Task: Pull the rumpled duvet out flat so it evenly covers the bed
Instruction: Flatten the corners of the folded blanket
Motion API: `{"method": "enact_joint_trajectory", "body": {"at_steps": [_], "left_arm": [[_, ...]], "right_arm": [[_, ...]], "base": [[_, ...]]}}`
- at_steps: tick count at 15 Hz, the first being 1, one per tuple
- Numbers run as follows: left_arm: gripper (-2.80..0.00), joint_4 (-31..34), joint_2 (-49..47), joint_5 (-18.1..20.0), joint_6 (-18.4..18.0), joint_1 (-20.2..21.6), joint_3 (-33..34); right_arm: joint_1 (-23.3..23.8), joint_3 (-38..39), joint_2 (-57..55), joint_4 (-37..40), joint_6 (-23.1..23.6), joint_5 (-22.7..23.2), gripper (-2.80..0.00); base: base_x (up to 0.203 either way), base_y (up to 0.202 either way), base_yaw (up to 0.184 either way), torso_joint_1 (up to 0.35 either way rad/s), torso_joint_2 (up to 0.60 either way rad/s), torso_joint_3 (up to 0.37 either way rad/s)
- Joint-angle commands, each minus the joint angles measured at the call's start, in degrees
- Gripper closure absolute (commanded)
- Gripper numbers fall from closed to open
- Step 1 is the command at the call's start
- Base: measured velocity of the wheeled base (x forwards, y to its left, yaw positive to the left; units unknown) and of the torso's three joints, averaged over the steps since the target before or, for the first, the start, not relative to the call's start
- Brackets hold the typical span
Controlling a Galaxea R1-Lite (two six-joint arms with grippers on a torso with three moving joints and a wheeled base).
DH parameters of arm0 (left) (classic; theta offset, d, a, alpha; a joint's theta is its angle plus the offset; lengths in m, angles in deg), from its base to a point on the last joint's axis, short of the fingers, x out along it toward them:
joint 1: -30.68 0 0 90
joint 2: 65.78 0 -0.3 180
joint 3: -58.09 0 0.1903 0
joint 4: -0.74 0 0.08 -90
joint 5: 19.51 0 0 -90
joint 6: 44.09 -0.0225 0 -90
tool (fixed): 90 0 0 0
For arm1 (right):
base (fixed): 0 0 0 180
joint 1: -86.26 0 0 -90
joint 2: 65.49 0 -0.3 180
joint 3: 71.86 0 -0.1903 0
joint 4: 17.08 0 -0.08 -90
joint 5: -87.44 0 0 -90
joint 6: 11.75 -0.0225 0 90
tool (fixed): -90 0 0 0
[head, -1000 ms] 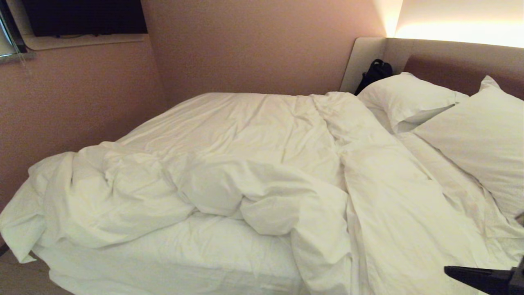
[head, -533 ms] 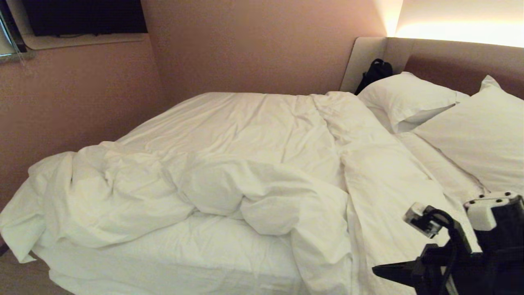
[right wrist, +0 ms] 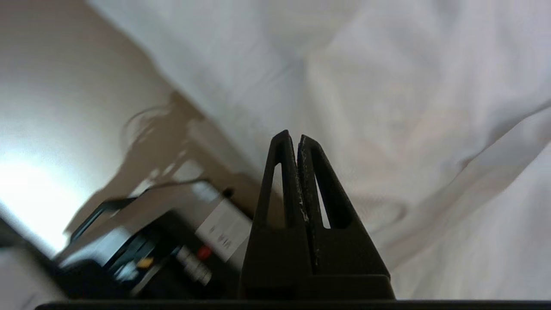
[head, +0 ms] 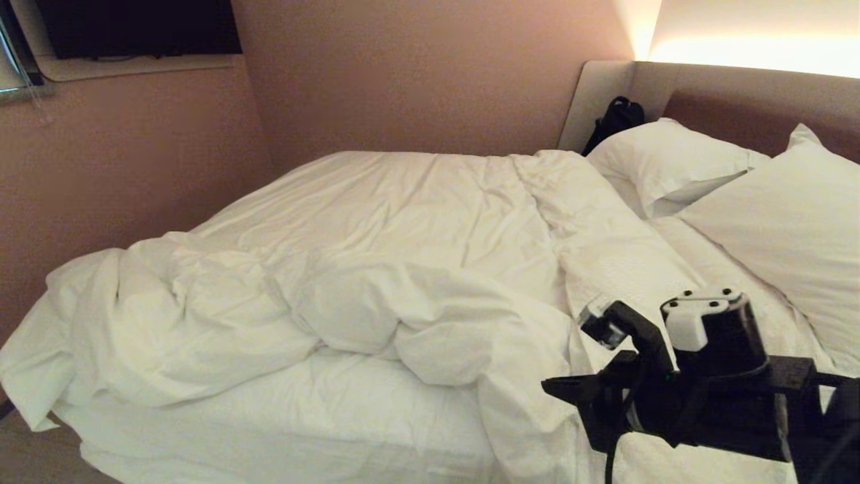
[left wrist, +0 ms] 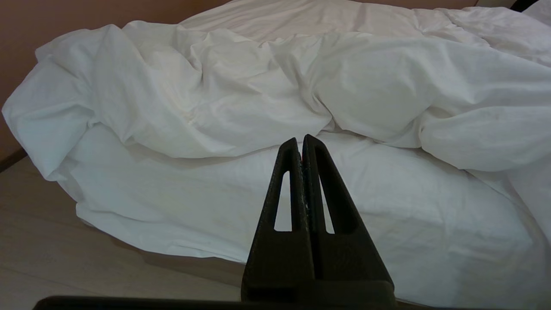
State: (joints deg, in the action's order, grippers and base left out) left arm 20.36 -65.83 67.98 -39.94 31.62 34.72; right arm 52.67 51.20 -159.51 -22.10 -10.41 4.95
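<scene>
Nearest, the right hand (head: pixel 557 388) hangs over the bed's (head: pixel 282 423) near edge toward the pillow end, fingers pressed together and empty. The left hand (left wrist: pixel 300 144) is parked low before the near side, also closed on nothing. The duvet (head: pixel 376 269) lies bunched in a ridge along the near edge toward the foot corner, flatter toward the far edge. Two pillows (head: pixel 672 161) lean against the headboard (head: pixel 739 94).
</scene>
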Motion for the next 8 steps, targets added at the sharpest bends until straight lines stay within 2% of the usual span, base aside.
{"method": "enact_joint_trajectory", "body": {"at_steps": [1, 4, 6, 8], "left_arm": [[0.00, -0.04, -0.04, -0.04, 0.06, 0.03, 0.00], [0.00, -0.04, -0.04, -0.04, 0.06, 0.03, 0.00], [0.00, -0.04, -0.04, -0.04, 0.06, 0.03, 0.00], [0.00, -0.04, -0.04, -0.04, 0.06, 0.03, 0.00]], "right_arm": [[-0.24, -1.64, -4.85, -1.70, -0.02, -4.08, 0.00], [-0.33, -4.11, -10.31, -1.81, 0.22, -5.54, 0.00], [-0.41, -5.54, -14.62, -2.61, 0.91, -8.69, 0.00], [-0.41, -5.79, -17.56, -7.47, 2.41, -11.79, 0.00]], "base": [[0.000, 0.000, 0.000, 0.000, 0.00, 0.000], [0.000, 0.000, 0.000, 0.000, 0.00, 0.000], [0.000, 0.000, 0.000, 0.000, 0.00, 0.000], [0.000, 0.000, 0.000, 0.000, 0.00, 0.000]]}}
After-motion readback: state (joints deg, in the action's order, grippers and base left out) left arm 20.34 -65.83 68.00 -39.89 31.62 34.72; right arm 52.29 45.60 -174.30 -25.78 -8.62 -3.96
